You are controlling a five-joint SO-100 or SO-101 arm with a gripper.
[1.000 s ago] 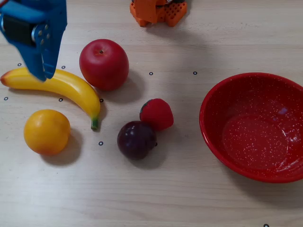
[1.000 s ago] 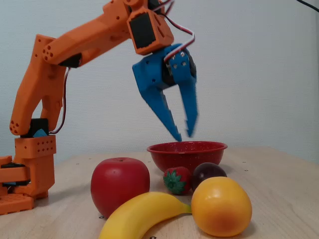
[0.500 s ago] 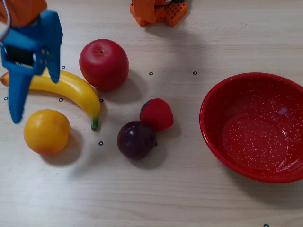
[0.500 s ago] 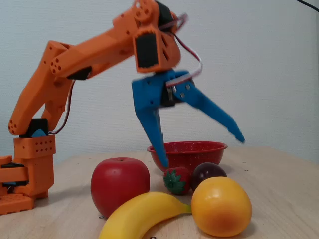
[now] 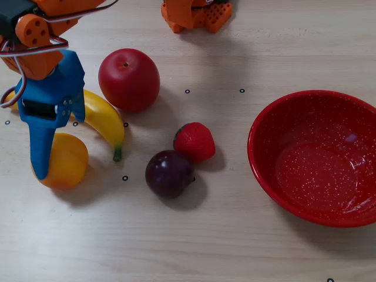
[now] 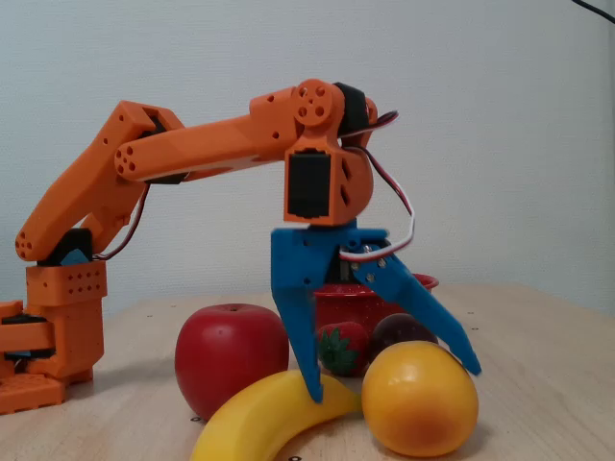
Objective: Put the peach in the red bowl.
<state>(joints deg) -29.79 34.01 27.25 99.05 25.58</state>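
Observation:
The peach (image 5: 70, 161) is a yellow-orange ball at the table's left in the overhead view, next to the banana's tip. My blue gripper (image 5: 47, 150) hangs over it, open wide. In the fixed view the gripper (image 6: 392, 380) straddles the peach (image 6: 420, 403): one fingertip (image 6: 314, 392) is down between banana and peach, and the other slants over the peach's far side. Nothing is held. The red bowl (image 5: 317, 155) sits far right in the overhead view. In the fixed view only a bit of the red bowl's rim (image 6: 428, 281) shows behind the gripper.
A banana (image 5: 103, 117) lies against the peach, with a red apple (image 5: 129, 79) beyond it. A strawberry (image 5: 194, 142) and a dark plum (image 5: 170, 173) sit between the peach and the bowl. The arm's orange base (image 5: 197, 13) stands at the top edge.
The gripper has swung from above the banana toward the peach, opened wide and dropped low, so its fingers now straddle the peach.

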